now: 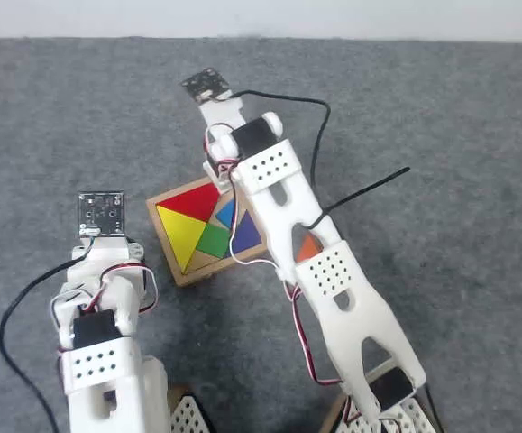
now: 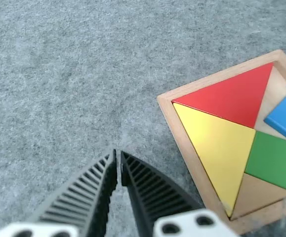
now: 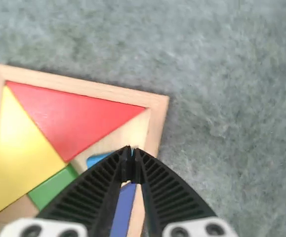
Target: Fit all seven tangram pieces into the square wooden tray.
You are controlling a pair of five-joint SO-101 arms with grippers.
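The square wooden tray (image 1: 163, 236) lies on the grey carpet. In it are a red triangle (image 1: 193, 200), a yellow triangle (image 1: 184, 233), a green square (image 1: 211, 241), a light blue triangle (image 1: 227, 212) and a dark blue piece (image 1: 245, 234). Bare wood shows between some of them. An orange piece (image 1: 307, 245) lies on the carpet outside the tray, partly hidden by the right arm. My right gripper (image 3: 131, 150) is shut and empty, above the light blue triangle (image 3: 96, 160) near the tray's rim (image 3: 83, 88). My left gripper (image 2: 118, 155) is shut over bare carpet beside the tray (image 2: 188, 148).
The right arm (image 1: 333, 280) stretches diagonally from the front right over the tray's right side. The left arm (image 1: 103, 298) stands at the front left. Grey carpet surrounds the tray, with a pale wall strip along the far edge.
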